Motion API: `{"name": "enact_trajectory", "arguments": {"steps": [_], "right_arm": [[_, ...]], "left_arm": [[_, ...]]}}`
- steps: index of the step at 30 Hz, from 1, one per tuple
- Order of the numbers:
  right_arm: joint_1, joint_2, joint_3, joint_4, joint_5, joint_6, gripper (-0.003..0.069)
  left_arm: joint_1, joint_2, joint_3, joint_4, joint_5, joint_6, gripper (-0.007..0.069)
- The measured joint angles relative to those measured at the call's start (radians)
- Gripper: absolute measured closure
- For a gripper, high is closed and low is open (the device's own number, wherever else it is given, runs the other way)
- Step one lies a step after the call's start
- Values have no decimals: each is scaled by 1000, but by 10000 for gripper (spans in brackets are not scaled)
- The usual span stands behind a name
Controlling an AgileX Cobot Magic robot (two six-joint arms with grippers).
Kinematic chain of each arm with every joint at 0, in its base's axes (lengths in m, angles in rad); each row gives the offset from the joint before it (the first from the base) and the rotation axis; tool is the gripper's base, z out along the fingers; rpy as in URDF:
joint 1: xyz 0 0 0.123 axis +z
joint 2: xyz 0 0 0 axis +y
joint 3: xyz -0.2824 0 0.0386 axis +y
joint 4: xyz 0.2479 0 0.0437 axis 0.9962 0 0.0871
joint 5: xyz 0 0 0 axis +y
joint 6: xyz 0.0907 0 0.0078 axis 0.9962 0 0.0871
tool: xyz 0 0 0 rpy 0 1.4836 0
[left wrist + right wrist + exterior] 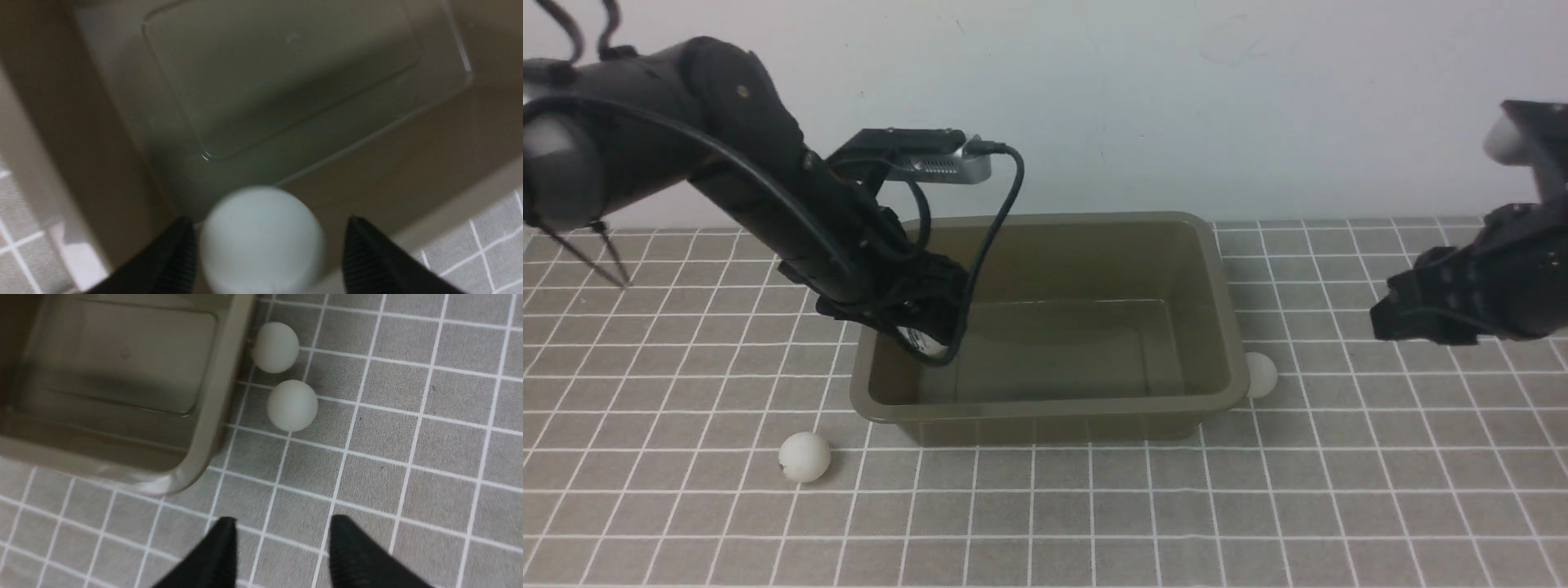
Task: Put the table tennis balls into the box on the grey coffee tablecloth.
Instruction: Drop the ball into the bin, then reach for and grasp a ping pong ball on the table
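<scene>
Left hand (pixel 269 220): open wider than the ball (pixel 261 241), which sits loose between its fingers over the box (pixel 1045 412) interior.
Right hand (pixel 282 517): open, empty, above the cloth (pixel 408 490).
Two balls (pixel 292 405) (pixel 275 347): just beside the box.
Fourth ball (pixel 805 457): on the cloth, left of the box's front.
Handling: light, smooth, likely to roll; I pinch gently across the middle.
</scene>
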Motion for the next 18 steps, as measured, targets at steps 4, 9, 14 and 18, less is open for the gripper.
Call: {"name": "enact_trajectory", "arguments": {"steps": [4,9,14,18], "right_arm": [[0,150,-73,-10,-13,0,202],[0,329,-159,-18,-31,0,90],[7,449,-219,-23,-25,0,71],[54,523,-259,-26,-29,-16,71]], "left_arm": [[3,49,-98,64,92,-115,126],[41,15,-146,183,200,-173,371],[118,-60,-144,263,243,-206,603],[197,-155,-53,286,246,-218,629]]}}
